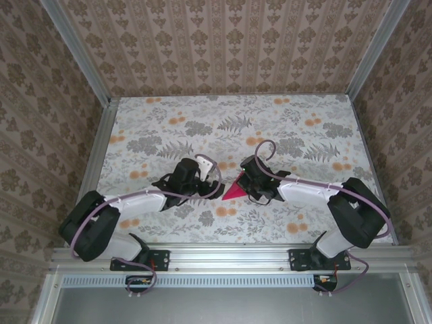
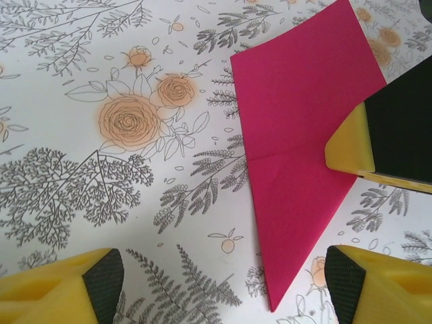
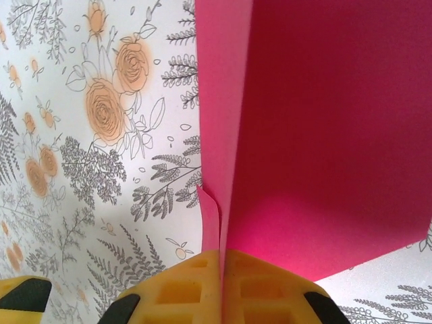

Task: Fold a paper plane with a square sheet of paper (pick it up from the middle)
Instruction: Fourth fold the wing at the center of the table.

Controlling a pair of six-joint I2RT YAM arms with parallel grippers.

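Nearest us, at the aluminium rail (image 1: 229, 253) along the front edge, the two arm bases sat side by side, and both arms reached inward over the counter (image 1: 202, 115) so that their ends nearly met at its middle. The left tool (image 1: 214, 188) was spread wide and gripped nothing. From its wrist we saw its yellow fingers (image 2: 61, 293), with their dark pads, low over the counter (image 2: 67, 101), one on each side of the pointed tip of the sheet of paper (image 2: 297, 135). The right tool (image 1: 244, 181) was pressed together, pinching the sheet of paper (image 1: 234, 191) by its edge. From the right wrist, the two yellow fingers of that tool (image 3: 221, 270) met on the magenta-pink paper (image 3: 324, 135), which stood up from between them in more than one layer. In the left wrist view the sheet looked folded into an angular shape narrowing to a point, with a faint crease across it, and the right tool (image 2: 351, 145) held it at its right edge. The sheet sat between the two tools, just above or on the counter; we could not tell which. The counter's cloth (image 3: 67, 202) carried grey fern and leaf prints with orange roses. Beyond it, brown damask wallpaper (image 1: 223, 47) covered the walls of the booth.
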